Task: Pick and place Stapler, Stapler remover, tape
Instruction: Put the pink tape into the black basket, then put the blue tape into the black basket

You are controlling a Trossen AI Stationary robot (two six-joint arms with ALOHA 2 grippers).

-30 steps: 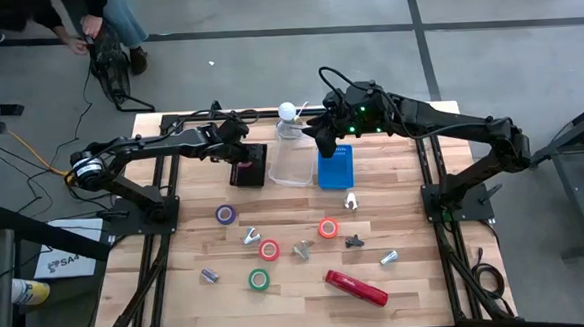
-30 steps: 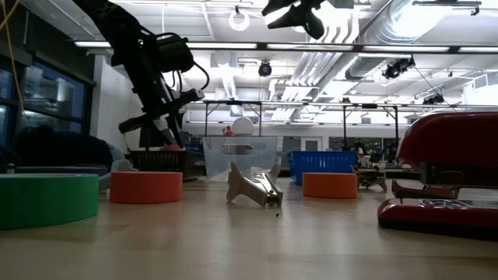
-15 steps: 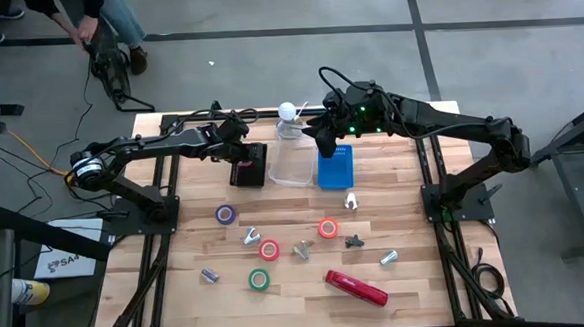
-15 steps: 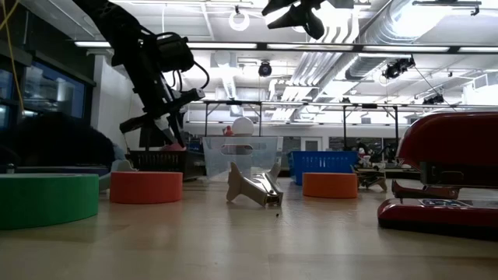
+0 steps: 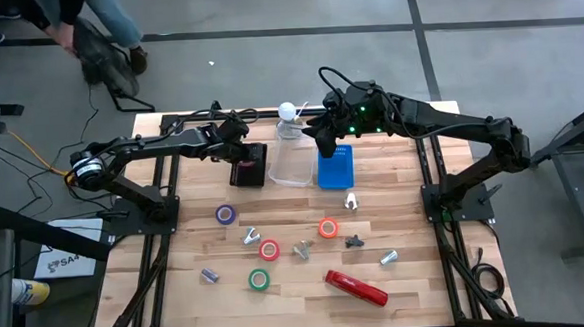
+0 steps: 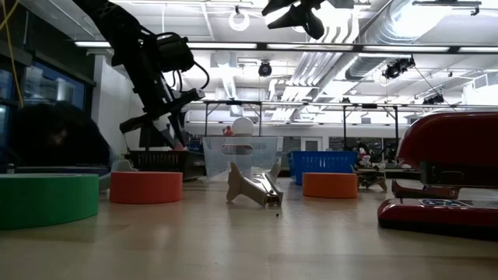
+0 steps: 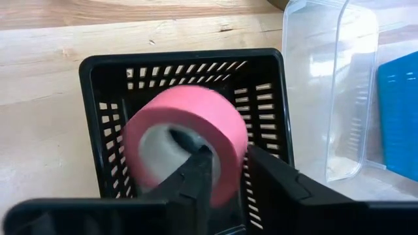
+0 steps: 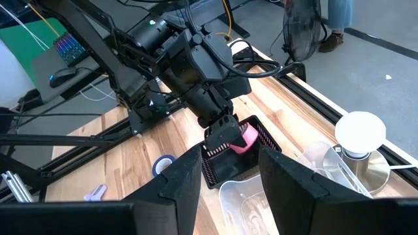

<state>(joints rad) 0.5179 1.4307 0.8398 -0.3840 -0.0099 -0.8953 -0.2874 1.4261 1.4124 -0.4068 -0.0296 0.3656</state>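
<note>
**Pink roll over the black basket: watch the drop**

My left gripper (image 7: 225,179) sits above the black basket (image 7: 104,117), one finger through the pale core of the pink tape roll (image 7: 186,140) and the other outside its wall. The roll is on edge, tilted, its hole facing back toward my wrist camera. I judge the pinch is loosening, but I cannot tell whether the roll is still clamped or only hanging on the inner finger.

The risks I see: the roll may stay hooked on that inner finger and ride up when I lift, or it may land on edge, roll, and lean on the basket wall instead of lying flat. It looks well inside the rim, so spilling out seems unlikely.

My right gripper (image 8: 225,176) waits above the blue tray (image 5: 335,166), fingers apart and empty.

The red stapler (image 5: 357,288) lies on the surface near the front edge, well apart from the baskets. Its long axis runs diagonally in the high view, from upper left to lower right. I cannot tell which end is the nose.
</note>
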